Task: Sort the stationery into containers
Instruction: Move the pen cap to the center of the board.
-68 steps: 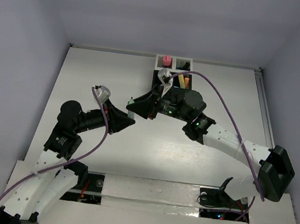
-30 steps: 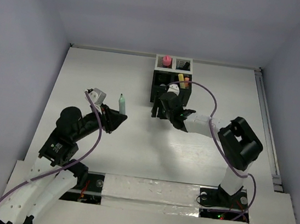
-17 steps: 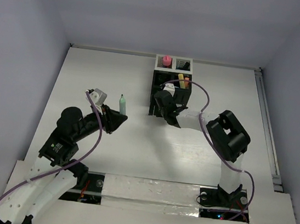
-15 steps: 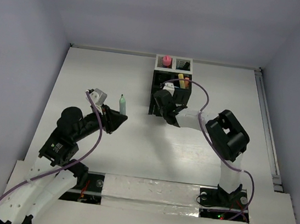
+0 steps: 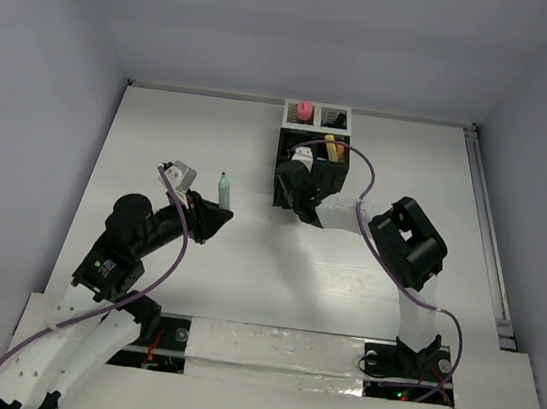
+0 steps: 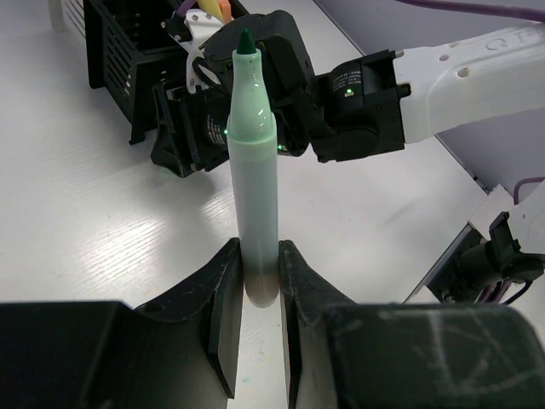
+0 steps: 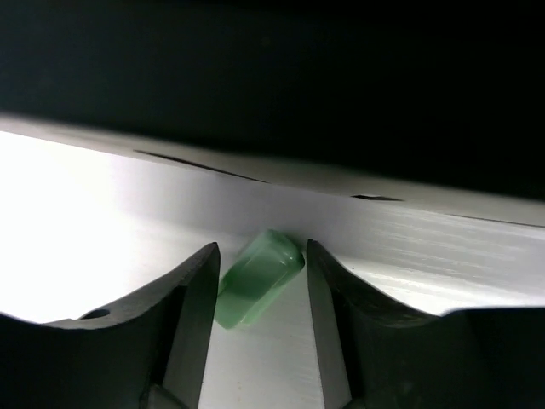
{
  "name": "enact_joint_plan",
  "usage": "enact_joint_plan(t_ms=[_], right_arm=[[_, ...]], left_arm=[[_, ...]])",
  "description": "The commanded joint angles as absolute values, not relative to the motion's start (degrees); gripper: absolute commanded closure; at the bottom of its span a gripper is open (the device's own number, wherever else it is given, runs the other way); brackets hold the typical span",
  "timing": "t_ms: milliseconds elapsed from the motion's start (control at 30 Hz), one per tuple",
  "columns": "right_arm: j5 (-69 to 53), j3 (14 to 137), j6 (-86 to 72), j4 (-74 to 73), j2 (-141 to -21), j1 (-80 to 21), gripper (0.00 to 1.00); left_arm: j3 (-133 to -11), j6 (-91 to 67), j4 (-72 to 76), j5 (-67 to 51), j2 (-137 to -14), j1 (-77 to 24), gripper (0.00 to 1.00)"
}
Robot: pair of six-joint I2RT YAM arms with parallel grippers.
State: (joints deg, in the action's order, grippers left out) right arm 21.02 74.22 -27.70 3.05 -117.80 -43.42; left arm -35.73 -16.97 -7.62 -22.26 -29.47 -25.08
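The left arm's fingers (image 6: 223,319) are clamped on the base of a pale green plastic marker (image 6: 254,170), held upright with its dark felt tip bare (no cap on it). The right arm's fingers (image 7: 192,315) sit low on the white wood-grain desk (image 5: 182,132), apart, with a small glossy green plastic cap (image 7: 258,277) lying between them. Narrow gaps show on both sides, so I'd say it isn't pinched yet.

Just beyond the right fingers stands the boxy mesh organizer (image 6: 111,51), with black wire compartments nearer and white ones behind. A fat pink tube (image 5: 304,110) and yellow and orange pens (image 5: 331,149) already stand inside, so most of the sorting looks done. What's left, I'd judge, is the cap and marker, joined or not, going into a compartment.
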Motion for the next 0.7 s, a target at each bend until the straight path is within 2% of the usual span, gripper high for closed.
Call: enact_joint_plan(t_ms=[0,100,367,600,667], right_arm=[[20.4,75.0,-25.5,1.9,-118.0,-43.9,0.52],[17.9,72.4,-22.5,3.0,-115.2,-45.2,0.57],[8.2,65.2,-15.5,-2.3,-106.7,-49.2,0.57],[5.5,61.7,-15.9,-7.8,-102.6,-49.2,0.36],[5.2,63.0,-16.1,-9.5,-102.8,-49.7,0.34]], left_arm=[[-38.7,-16.4,-5.6,-22.3,-29.4,-25.4,1.0],[-38.7,-16.4,-5.7,-22.3,-29.4,-25.4,1.0],[-38.6,-16.5,-5.5,-22.6,-29.3,-25.4,1.0],[-38.6,-16.6,-5.4,-22.9,-29.5,-24.9,1.0],[-38.5,-16.6,-5.4,-23.0,-29.6,-24.9,1.0]])
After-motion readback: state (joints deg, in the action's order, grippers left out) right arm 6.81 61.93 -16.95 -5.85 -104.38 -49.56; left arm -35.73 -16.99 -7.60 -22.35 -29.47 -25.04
